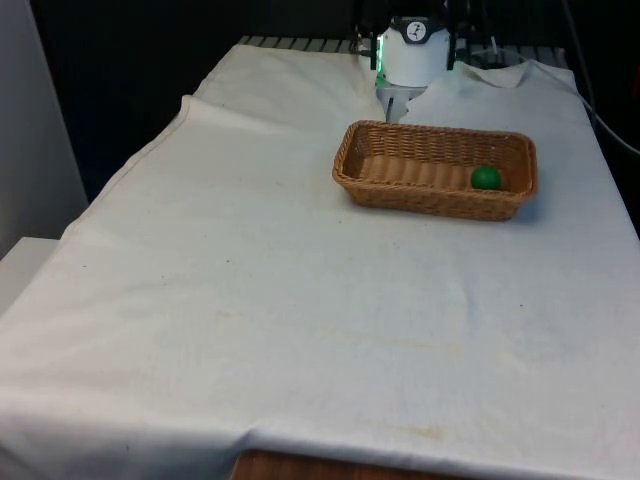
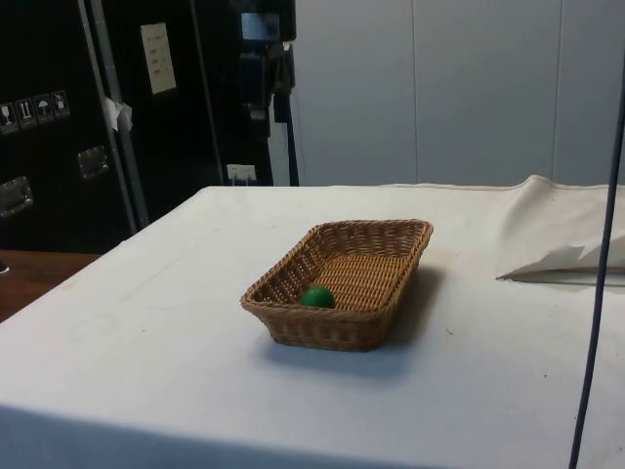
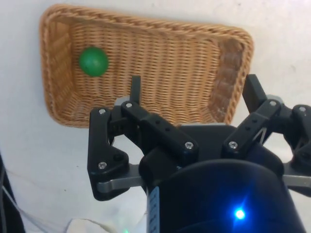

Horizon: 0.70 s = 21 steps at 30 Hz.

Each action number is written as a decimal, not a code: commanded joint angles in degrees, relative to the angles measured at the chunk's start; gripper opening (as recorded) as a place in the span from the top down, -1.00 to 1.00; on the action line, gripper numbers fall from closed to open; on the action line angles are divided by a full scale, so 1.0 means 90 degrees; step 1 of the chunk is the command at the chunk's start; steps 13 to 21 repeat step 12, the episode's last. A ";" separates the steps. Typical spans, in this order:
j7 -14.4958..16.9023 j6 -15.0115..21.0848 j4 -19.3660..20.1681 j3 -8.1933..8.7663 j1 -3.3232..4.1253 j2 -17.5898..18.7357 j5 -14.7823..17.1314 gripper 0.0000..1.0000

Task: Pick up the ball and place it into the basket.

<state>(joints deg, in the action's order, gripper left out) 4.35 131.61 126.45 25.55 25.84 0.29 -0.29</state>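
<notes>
A wicker basket (image 1: pixel 435 168) is seen on the white-clothed table (image 1: pixel 300 300), set toward the far end and toward the front view's right. A green ball (image 1: pixel 486 178) is found inside it, lying on the woven floor close to the short end wall on the front view's right. In the side view the ball (image 2: pixel 316 297) is seen against the basket's near end wall, low behind the rim (image 2: pixel 337 283). The basket is rectangular, with rounded corners and a braided rim.

In the wrist view the gripper (image 3: pixel 194 92) is held above the basket (image 3: pixel 146 68), with nothing between its fingers; the jaws are spread wide apart and empty. The ball (image 3: pixel 94 60) is seen well apart from both fingertips (image 3: pixel 135 87), resting in a corner region of the basket floor. The cloth is noted as creased and folded up beyond the basket in the side view.
</notes>
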 commanded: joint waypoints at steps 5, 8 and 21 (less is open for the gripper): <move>-0.0038 -0.0178 -0.0172 0.0083 -0.0032 0.0083 -0.0178 -1.00; -0.0070 -0.0312 -0.0312 0.0159 -0.0032 0.0115 -0.0261 -1.00; -0.0121 -0.0414 -0.0401 0.0197 -0.0038 0.0102 -0.0325 -1.00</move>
